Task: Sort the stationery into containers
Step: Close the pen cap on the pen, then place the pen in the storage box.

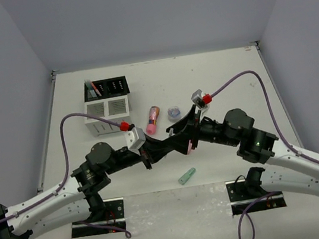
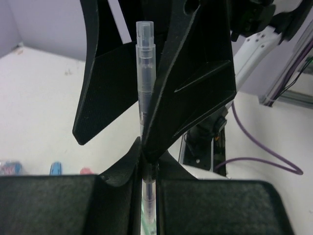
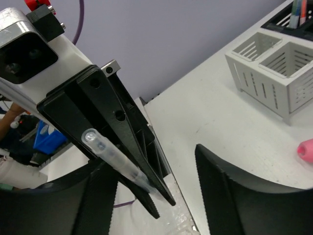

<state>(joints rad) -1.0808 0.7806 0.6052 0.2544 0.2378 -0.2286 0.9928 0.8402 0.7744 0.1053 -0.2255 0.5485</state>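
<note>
Left jaws pinched shut on clear pen (image 2: 145,73), right jaws spread apart either side of it

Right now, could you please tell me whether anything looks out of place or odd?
Nothing looks damaged or spilled. One green capsule-shaped piece lies alone near the arm bases, well apart from the organiser, and the pink tube lies flat beside the small roll; the left hand pinches a clear pen in mid-air.
</note>
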